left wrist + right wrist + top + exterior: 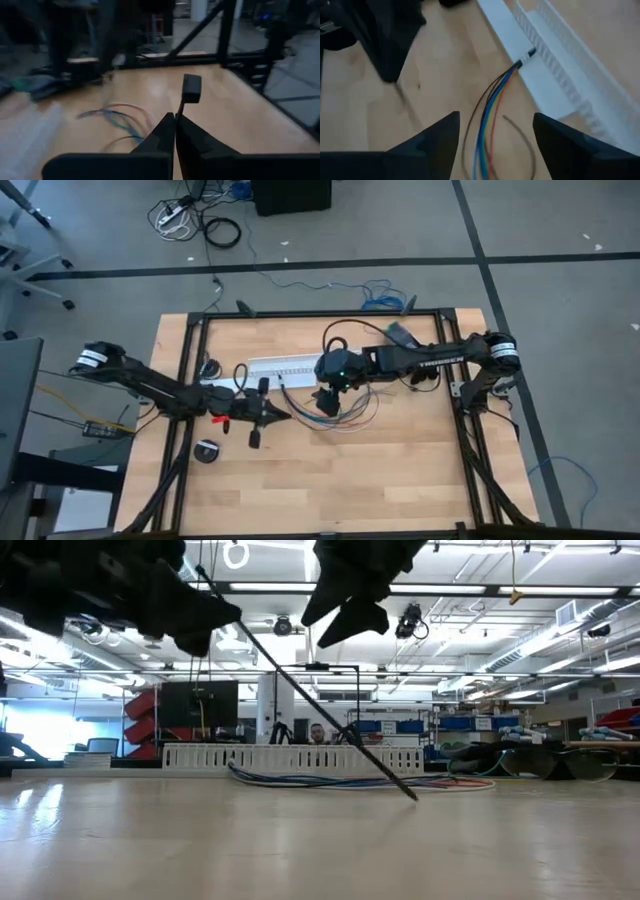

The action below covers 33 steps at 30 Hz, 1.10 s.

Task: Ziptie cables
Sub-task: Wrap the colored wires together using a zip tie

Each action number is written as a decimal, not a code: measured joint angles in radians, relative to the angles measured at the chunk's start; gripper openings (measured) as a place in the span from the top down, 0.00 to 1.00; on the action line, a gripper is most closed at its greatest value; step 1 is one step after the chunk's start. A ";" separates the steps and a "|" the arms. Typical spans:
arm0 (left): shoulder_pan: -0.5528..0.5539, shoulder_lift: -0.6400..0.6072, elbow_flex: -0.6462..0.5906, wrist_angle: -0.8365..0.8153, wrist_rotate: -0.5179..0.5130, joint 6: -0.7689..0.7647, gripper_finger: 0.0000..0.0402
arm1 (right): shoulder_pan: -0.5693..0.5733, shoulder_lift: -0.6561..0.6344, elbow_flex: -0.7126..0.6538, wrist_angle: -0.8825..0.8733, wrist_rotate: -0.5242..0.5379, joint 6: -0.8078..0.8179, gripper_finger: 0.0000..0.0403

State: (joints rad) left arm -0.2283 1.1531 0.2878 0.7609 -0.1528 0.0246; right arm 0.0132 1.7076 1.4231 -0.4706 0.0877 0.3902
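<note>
A robotics lab or workshop is showing here: a light wooden desk [330, 470] in a black metal frame [190, 380] is standing on a smooth grey floor, with ceiling strip lights [500, 590], blue storage bins [400, 726] and red cabinets [142, 720] filling the hall behind.

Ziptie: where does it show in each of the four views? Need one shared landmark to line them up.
High view: not resolvable; it should lie at the left gripper, centre-left.
Low view: ziptie, a thin black diagonal from upper left down to the table at centre-right.
Left wrist view: pinched between the shut fingers, its head sticking up at centre.
Right wrist view: not identifiable.
Shared landmark: the cables.
</note>
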 joint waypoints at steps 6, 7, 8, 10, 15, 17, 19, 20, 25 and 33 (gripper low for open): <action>0.000 -0.195 0.001 -0.153 -0.094 0.107 1.00 | 0.017 -0.009 0.000 0.121 -0.173 0.110 0.42; 0.000 -0.224 0.002 -0.163 -0.099 0.126 1.00 | 0.018 -0.011 0.000 0.161 -0.201 0.148 0.43; 0.000 -0.250 0.002 -0.178 -0.101 0.141 1.00 | 0.019 -0.012 0.000 0.195 -0.216 0.198 0.43; -0.002 -0.291 0.002 -0.192 -0.102 0.187 1.00 | 0.018 -0.012 0.000 0.250 -0.224 0.304 0.44; -0.003 -0.345 0.002 -0.220 -0.124 0.357 1.00 | 0.042 -0.011 0.000 0.356 -0.157 0.475 0.46; -0.003 -0.344 0.002 -0.233 -0.170 0.430 1.00 | 0.057 -0.010 0.000 0.379 -0.127 0.509 0.47; -0.003 -0.342 0.002 -0.239 -0.221 0.496 1.00 | 0.071 -0.010 0.000 0.405 -0.104 0.531 0.47; -0.003 -0.340 0.002 -0.238 -0.246 0.526 1.00 | 0.081 -0.010 0.000 0.417 -0.083 0.534 0.47; -0.003 -0.337 0.002 -0.135 -0.305 0.723 1.00 | 0.125 -0.010 0.000 0.428 0.106 0.561 0.47; -0.003 -0.336 0.002 -0.045 -0.316 1.054 1.00 | 0.099 -0.009 0.000 0.469 0.205 0.627 0.50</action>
State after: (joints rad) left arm -0.2310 0.8176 0.2897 0.7161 -0.4689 1.0783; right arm 0.1124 1.6983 1.4231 -0.0019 0.2924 1.0173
